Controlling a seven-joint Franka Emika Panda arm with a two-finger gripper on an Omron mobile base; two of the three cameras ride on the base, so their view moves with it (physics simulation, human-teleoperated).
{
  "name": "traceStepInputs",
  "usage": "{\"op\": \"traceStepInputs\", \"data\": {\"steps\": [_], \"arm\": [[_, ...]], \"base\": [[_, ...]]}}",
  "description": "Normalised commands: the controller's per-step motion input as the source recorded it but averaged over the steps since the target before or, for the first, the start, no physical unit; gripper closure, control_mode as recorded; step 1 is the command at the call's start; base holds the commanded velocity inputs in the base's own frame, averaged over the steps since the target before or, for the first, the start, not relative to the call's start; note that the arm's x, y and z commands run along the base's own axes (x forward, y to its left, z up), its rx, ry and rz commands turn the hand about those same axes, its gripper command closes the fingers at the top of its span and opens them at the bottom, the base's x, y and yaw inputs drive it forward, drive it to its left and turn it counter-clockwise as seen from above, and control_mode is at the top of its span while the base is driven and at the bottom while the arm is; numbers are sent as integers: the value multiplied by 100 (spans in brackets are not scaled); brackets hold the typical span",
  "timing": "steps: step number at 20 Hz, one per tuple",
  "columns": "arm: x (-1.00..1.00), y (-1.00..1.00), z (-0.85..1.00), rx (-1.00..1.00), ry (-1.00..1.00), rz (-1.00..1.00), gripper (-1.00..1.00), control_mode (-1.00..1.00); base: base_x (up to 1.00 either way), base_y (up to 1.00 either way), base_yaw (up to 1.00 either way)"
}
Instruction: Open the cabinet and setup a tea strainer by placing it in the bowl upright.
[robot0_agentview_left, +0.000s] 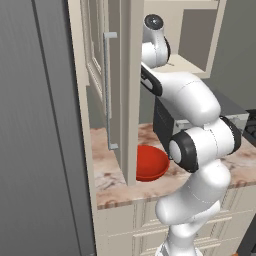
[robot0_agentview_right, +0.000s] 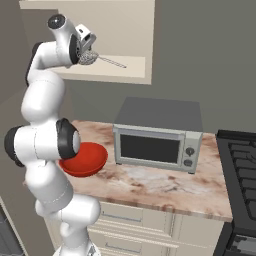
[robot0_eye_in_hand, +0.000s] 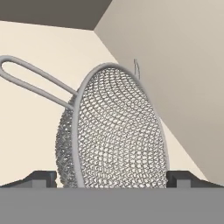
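Observation:
The cabinet (robot0_agentview_left: 97, 65) stands open, its door swung out with the grey bar handle (robot0_agentview_left: 108, 90) facing me. On the shelf (robot0_agentview_right: 131, 64) inside lies the tea strainer (robot0_agentview_right: 90, 59), a small silvery mesh cup tipped on its side (robot0_eye_in_hand: 118, 131), with its wire handle pointing away to the right. My gripper (robot0_agentview_right: 86, 52) reaches into the cabinet and is open, one fingertip on each side of the mesh (robot0_eye_in_hand: 111, 178); I cannot tell whether the tips touch it. The red bowl (robot0_agentview_left: 150, 162) sits below on the counter (robot0_agentview_right: 87, 157), empty.
A grey microwave (robot0_agentview_right: 157, 137) stands on the marble counter (robot0_agentview_right: 150, 185) right of the bowl. A black stove (robot0_agentview_right: 245, 170) is at the far right. A tall dark grey panel (robot0_agentview_left: 35, 150) fills the left, and the open door edge (robot0_agentview_left: 131, 100) hangs over the counter.

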Motion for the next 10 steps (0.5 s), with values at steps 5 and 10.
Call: {"op": "traceStepInputs", "data": {"steps": [5,10], "arm": [[3,0,0,0,0,4,-100,-100],[0,0,0,0,0,3,100,-100]], "base": [[0,0,0],[0,0,0]]}}
